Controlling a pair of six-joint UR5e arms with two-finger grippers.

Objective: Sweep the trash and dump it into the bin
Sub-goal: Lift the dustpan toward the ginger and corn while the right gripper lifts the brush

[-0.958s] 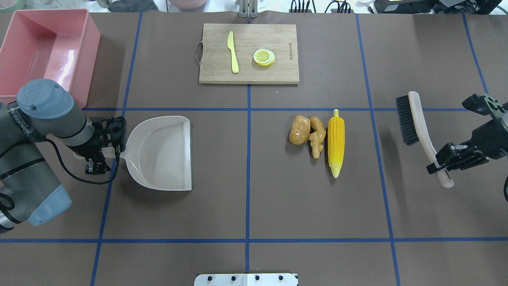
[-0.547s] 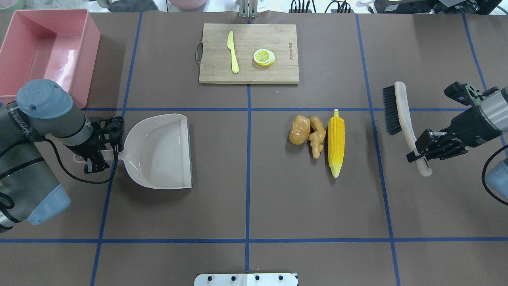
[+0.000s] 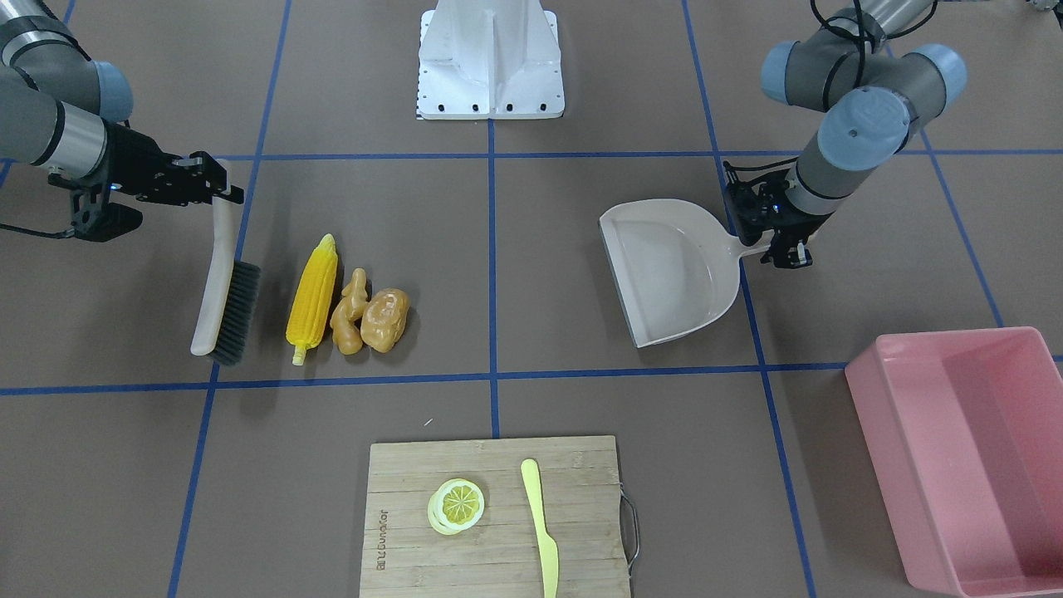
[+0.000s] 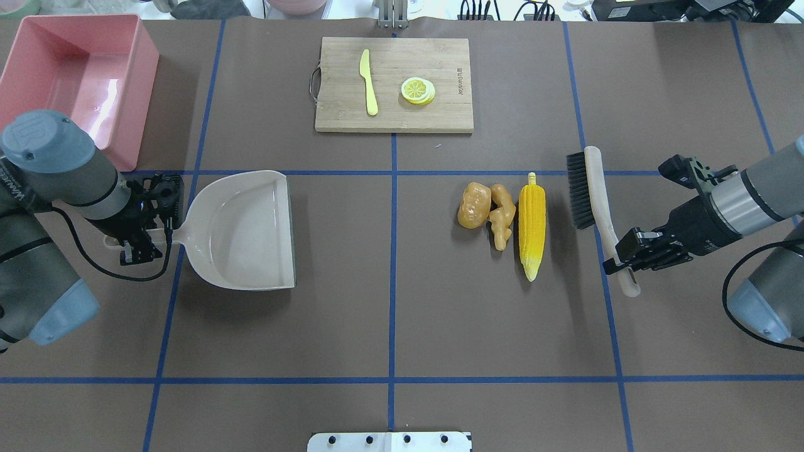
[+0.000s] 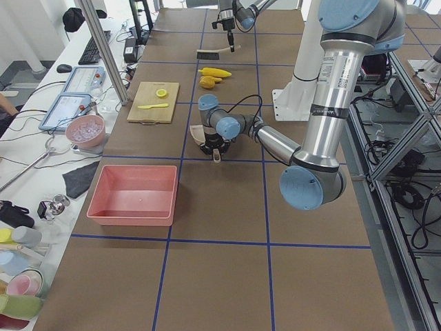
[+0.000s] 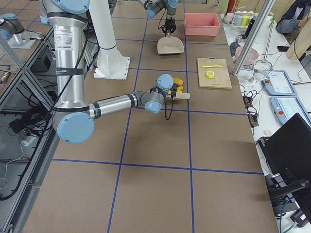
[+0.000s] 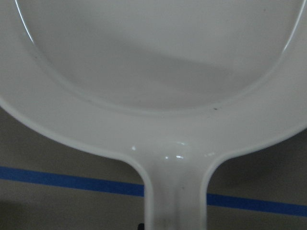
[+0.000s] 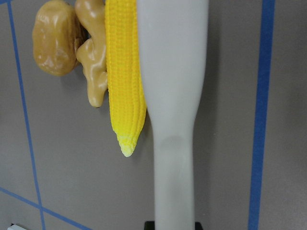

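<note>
The trash lies in a row mid-table: a yellow corn cob [image 4: 532, 226], a tan ginger root [image 4: 501, 215] and a brown potato lump [image 4: 474, 204]. They also show in the right wrist view: corn [image 8: 123, 72], ginger [image 8: 93, 57], potato [image 8: 55, 38]. My right gripper [image 4: 628, 260] is shut on the handle of a beige brush [image 4: 593, 188], whose bristles stand just right of the corn with a small gap. My left gripper [image 4: 147, 233] is shut on the handle of the beige dustpan [image 4: 242, 229], well left of the trash. The pink bin [image 4: 141, 94] stands empty at the far left corner.
A wooden cutting board [image 4: 339, 107] at the back centre carries a yellow-green knife [image 4: 369, 81] and a lemon slice [image 4: 418, 90]. Blue tape lines cross the brown table cover. The robot's white base plate [image 4: 389, 441] is at the near edge.
My right arm has carried the brush leftward, close to the corn. My left arm has shifted the dustpan slightly left and toward the back. The trash has not moved.
</note>
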